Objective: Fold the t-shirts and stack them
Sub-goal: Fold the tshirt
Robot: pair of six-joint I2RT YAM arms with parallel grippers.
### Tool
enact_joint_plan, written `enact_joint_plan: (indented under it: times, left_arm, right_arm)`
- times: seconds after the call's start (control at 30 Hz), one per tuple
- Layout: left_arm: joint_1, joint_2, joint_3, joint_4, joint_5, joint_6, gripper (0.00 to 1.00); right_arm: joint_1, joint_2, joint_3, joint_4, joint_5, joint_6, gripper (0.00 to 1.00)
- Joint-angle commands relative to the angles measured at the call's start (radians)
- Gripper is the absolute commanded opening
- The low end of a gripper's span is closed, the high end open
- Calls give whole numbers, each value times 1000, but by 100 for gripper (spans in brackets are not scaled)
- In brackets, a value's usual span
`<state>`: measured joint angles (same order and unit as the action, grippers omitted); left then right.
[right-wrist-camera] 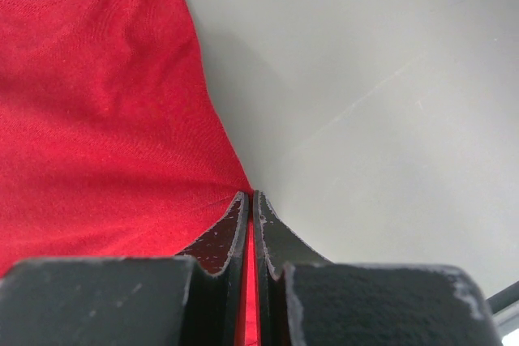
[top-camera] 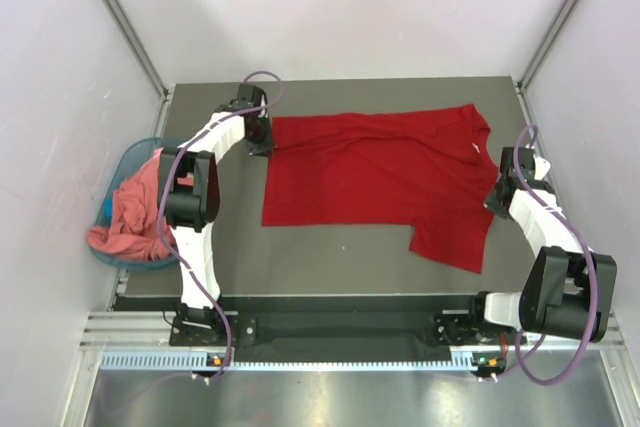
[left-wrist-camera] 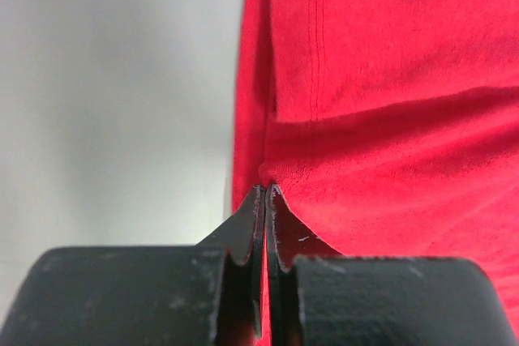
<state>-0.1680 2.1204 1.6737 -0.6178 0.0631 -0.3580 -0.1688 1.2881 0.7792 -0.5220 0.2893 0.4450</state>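
The deep red t-shirt (top-camera: 370,172) lies spread flat on the dark table (top-camera: 330,259), its neck with a small white label (top-camera: 473,151) toward the right. My left gripper (top-camera: 264,143) sits at the shirt's left edge. In the left wrist view it (left-wrist-camera: 266,190) is shut on the red cloth (left-wrist-camera: 389,79), a strip of which shows between the jaws. My right gripper (top-camera: 497,199) is at the shirt's right edge, below the neck. In the right wrist view it (right-wrist-camera: 250,194) is shut on the red fabric (right-wrist-camera: 97,119). A salmon-pink t-shirt (top-camera: 135,212) lies bunched in the basket.
A teal plastic basket (top-camera: 128,159) stands off the table's left edge, beside the left arm. White walls close in the table on the left, back and right. One sleeve of the red shirt (top-camera: 455,237) reaches toward the near edge.
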Motion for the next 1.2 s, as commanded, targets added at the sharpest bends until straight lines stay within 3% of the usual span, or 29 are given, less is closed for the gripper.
enact_joint_plan:
  times: [0.0, 0.33, 0.4, 0.43, 0.47, 0.6, 0.7, 0.83, 1.17]
  left_arm:
    - [4, 26, 61, -39, -52, 31, 0]
    - [4, 76, 101, -83, -54, 45, 1]
    - [4, 78, 119, -100, -54, 47, 9]
    - [4, 79, 130, -111, -54, 48, 21]
    - [4, 78, 158, -126, -87, 47, 26]
    - [2, 0, 193, -186, -141, 28, 35]
    - [-5, -91, 155, -183, -115, 5, 38]
    - [-41, -206, -51, -99, 6, -54, 38]
    - [-113, -382, -501, 78, 110, -209, 39]
  right_arm:
    - [-24, -18, 5, -4, 71, -12, 0]
    - [-29, -30, 9, -9, 77, -9, 0]
    - [-29, -41, 15, -9, 57, -8, 0]
    - [-29, -52, 20, -12, 45, -9, 1]
    - [-29, -55, 26, -16, 37, -12, 4]
    - [-29, -82, 109, -110, 22, -9, 23]
    - [-24, -99, 159, -159, -28, -2, 27]
    - [14, -105, 166, -180, -71, 20, 27]
    - [81, -185, 16, -265, -225, 185, 30]
